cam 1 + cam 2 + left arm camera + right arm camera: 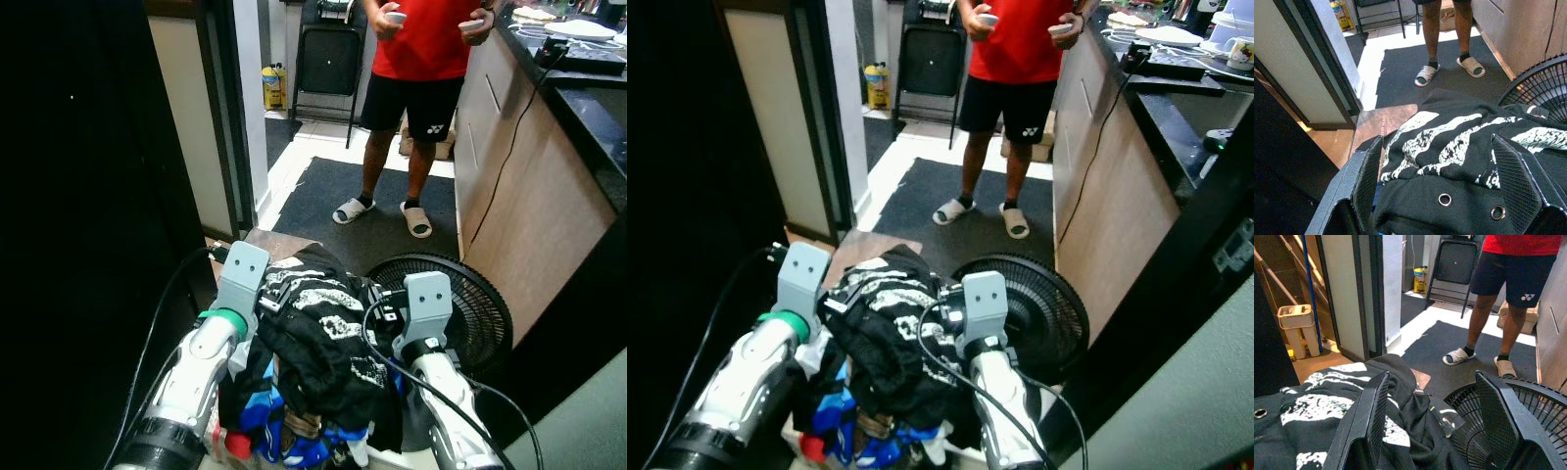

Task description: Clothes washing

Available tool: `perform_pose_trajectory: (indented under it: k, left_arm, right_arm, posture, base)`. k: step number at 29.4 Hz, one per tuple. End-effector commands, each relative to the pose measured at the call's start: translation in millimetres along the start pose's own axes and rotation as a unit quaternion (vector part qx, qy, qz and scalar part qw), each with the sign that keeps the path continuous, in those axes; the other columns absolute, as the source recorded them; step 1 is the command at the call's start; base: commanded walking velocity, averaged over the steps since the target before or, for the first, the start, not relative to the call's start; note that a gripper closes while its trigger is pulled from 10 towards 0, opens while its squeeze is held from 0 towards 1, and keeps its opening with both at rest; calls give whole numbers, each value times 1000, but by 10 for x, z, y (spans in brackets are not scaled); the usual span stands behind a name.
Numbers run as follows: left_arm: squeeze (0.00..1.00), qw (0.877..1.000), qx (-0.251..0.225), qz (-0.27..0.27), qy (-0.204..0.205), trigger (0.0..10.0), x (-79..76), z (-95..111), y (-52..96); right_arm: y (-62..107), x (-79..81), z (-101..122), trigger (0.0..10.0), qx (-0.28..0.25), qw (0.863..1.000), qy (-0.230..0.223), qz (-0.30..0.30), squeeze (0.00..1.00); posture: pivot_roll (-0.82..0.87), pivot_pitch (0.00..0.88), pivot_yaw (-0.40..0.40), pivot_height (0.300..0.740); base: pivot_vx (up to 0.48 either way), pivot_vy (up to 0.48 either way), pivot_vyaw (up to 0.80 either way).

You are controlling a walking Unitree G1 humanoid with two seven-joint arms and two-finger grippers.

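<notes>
A heap of laundry (313, 362), topped by a black printed garment (1459, 147), rests near the robot. The left gripper (1444, 181) and right gripper (1430, 426) stand open beside it. Washing appears unstarted. A person (416, 59) stands far off beyond a fan (470, 304).

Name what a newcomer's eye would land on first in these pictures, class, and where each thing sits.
First, the heaped pile of clothes topped by a black garment with white print, resting between the left gripper and right gripper, both open around it. Next, the person in a red shirt and black shorts standing ahead on the dark grey mat. A round black fan grille lies just right of the pile.
</notes>
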State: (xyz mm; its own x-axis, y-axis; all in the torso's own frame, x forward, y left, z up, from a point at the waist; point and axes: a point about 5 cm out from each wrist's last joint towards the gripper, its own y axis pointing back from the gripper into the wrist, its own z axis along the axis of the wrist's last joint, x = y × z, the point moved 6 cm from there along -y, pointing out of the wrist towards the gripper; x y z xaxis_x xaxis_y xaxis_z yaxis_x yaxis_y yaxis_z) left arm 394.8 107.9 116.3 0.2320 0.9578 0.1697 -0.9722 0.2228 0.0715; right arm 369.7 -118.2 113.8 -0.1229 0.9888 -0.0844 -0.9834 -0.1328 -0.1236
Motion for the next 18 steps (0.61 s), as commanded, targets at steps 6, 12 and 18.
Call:
perform_pose_trajectory:
  k: [6,12,18]
  left_arm:
    - [0,994,29,95,-37,10000,408,-189,-23]
    - [0,992,40,101,-57,10000,570,-264,21]
    - [0,993,50,100,-28,10000,583,-378,114]
  right_arm:
    - [-150,275,215,10000,-28,999,-3,39,0]
    - [-221,411,267,10000,-32,997,-7,71,0]
    - [-228,478,-39,10000,29,995,0,99,0]
  posture:
    - [74,104,35,740]
    - [99,122,16,740]
    - [123,119,-11,740]
  base:
    - [0,0,0]
    - [0,0,0]
    - [0,0,0]
